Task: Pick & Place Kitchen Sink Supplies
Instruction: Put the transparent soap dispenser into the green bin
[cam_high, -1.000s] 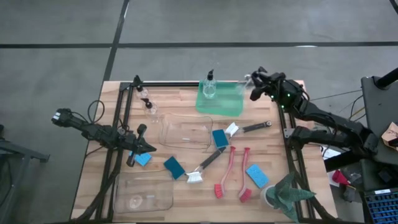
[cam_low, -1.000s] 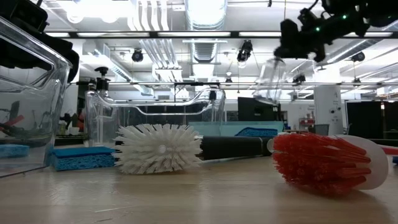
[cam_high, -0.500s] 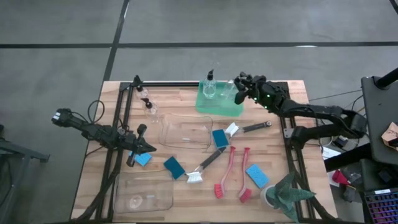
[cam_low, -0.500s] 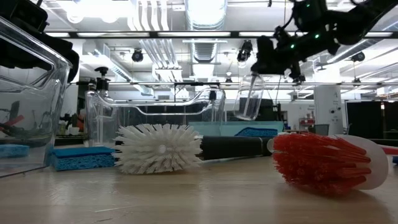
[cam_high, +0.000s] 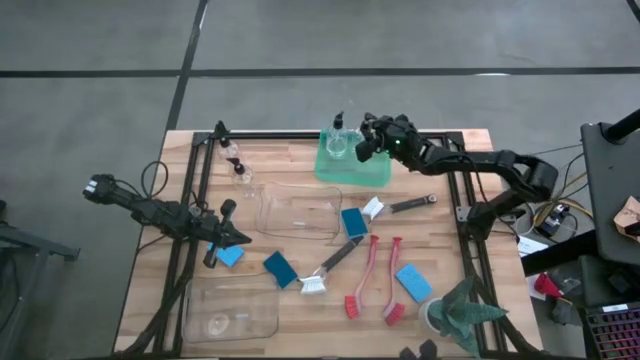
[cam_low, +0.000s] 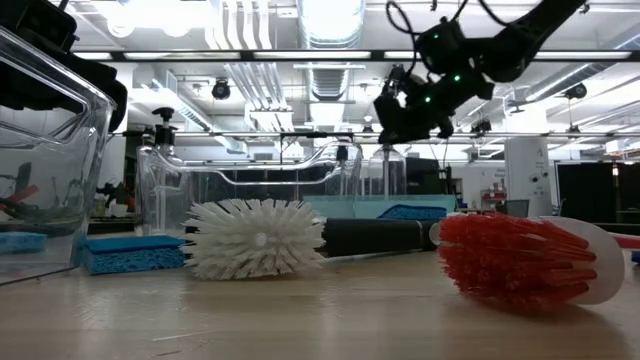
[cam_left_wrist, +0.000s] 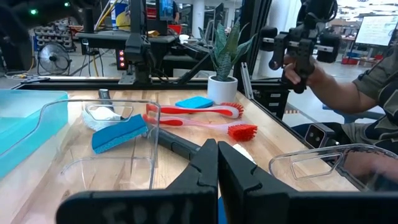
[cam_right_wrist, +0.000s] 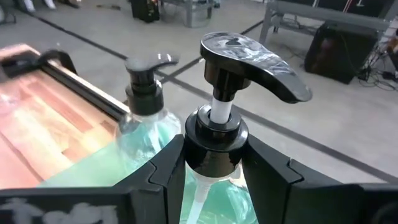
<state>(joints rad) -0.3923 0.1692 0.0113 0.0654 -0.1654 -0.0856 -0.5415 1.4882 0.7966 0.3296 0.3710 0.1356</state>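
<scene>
My right gripper (cam_high: 366, 146) is shut on a clear pump bottle (cam_right_wrist: 214, 186) with a black top, over the green tray (cam_high: 352, 172) at the table's far edge. A second pump bottle (cam_high: 337, 140) stands in that tray just left of it. Two more bottles (cam_high: 236, 163) stand far left. My left gripper (cam_high: 238, 238) is shut, well above the table's left side, with a blue sponge (cam_high: 229, 256) just on its near side. Other blue sponges (cam_high: 352, 222), red brushes (cam_high: 375, 280) and black brushes with white bristles (cam_high: 328, 268) lie flat mid-table. My right gripper pinches the bottle's black collar (cam_right_wrist: 213, 142), just below the pump head (cam_right_wrist: 252, 57), one finger (cam_right_wrist: 163, 171) on each side. The fingers come level from the table's right. The bottle stands upright under the hold (cam_low: 388, 172); the tray wall hides its base.
Two clear plastic bins lie on the table, one mid-table (cam_high: 298, 212) and one at the near left (cam_high: 230, 312). A potted plant (cam_high: 462, 316) stands at the near right corner. A person (cam_left_wrist: 348, 87) shows beyond the table's right edge in the left wrist view.
My right gripper has carried the bottle from the far right corner toward the table's left and down, over the green tray. The bottle hung tilted before and is upright now, close beside the other bottle.
</scene>
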